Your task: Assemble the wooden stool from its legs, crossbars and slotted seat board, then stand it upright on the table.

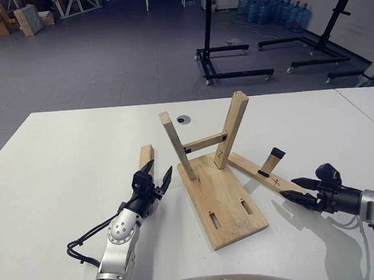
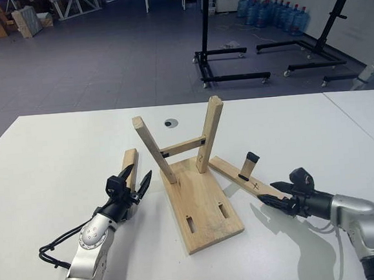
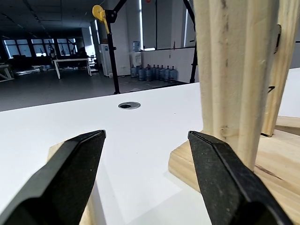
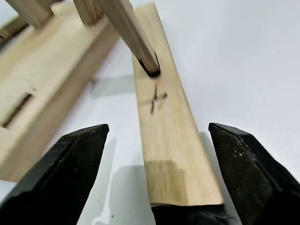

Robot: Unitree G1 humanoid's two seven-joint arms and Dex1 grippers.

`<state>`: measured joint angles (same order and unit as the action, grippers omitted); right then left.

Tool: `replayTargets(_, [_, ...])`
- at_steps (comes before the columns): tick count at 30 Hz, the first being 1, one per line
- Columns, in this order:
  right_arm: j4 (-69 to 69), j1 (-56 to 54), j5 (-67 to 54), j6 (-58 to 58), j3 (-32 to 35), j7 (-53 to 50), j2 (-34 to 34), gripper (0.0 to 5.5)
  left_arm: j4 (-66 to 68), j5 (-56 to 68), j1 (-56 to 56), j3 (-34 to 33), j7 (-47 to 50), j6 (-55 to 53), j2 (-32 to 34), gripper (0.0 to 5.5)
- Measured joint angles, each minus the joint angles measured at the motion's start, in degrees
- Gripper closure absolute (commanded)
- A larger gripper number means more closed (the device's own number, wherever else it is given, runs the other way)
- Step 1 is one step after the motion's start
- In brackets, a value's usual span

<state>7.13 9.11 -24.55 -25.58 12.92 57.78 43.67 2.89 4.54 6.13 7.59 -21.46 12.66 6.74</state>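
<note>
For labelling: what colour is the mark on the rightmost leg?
Black mark; best in right wrist view.

**A:** What carries it all?

**B:** A white table. At three o'clock a seam divides it from a second white top.

**A:** And flat on it?

**B:** The seat board lies mid-table, slots facing up. Take the board as the dial's centre. At two o'clock lies a loose leg, with a short crossbar sticking up from it. Its far end is close against the board's edge, touching or not I cannot tell. At ten o'clock lies a separate wooden piece, near the board but apart.

**A:** Anything else?

**B:** A small round grommet at twelve o'clock, well apart from the wood.
</note>
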Motion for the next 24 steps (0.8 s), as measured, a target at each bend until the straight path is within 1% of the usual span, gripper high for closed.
replayTargets(3, [3.4,-1.2,2.2,5.5,-1.4,0.3,-0.7,1.58,0.4,1.2,-0.6,0.0,-1.1,-0.4,0.2,2.30])
replayTargets(7, [4.0,-1.3,3.9,8.9,-2.8,2.0,-0.2,2.24,0.4,2.3,-1.6,-0.9,-1.6,-0.6,0.4,2.30])
replayTargets(13, [4.4,-1.4,4.3,10.0,-3.9,3.1,0.4,3.30,-3.1,10.0,-1.3,-1.7,-5.6,-2.2,-0.1,2.30])
replayTargets(16, [3.9,-1.2,2.5,9.3,-3.3,1.9,-1.8,3.39,-5.5,14.2,-1.1,-2.5,-8.9,-3.2,0.6,2.30])
replayTargets(19, [2.9,-0.7,1.0,8.3,-2.6,0.7,-3.7,3.39,-8.4,19.5,-0.2,-3.3,-11.6,-10.2,2.9,2.30])
replayTargets(20, [2.9,-0.5,0.6,8.4,-1.8,0.1,-4.4,3.39,-9.0,20.6,0.2,-3.5,-12.0,-12.1,3.3,2.30])
replayTargets(22, [0.4,-0.2,-6.3,6.9,3.7,-1.8,-8.0,3.44,-11.6,27.3,1.0,-5.3,-14.6,-17.5,4.8,2.30])
replayTargets(24, [-4.8,0.0,-14.0,3.3,8.7,-3.0,-9.6,3.46,-15.2,35.5,2.7,-8.5,-17.4,-22.6,6.7,2.30])
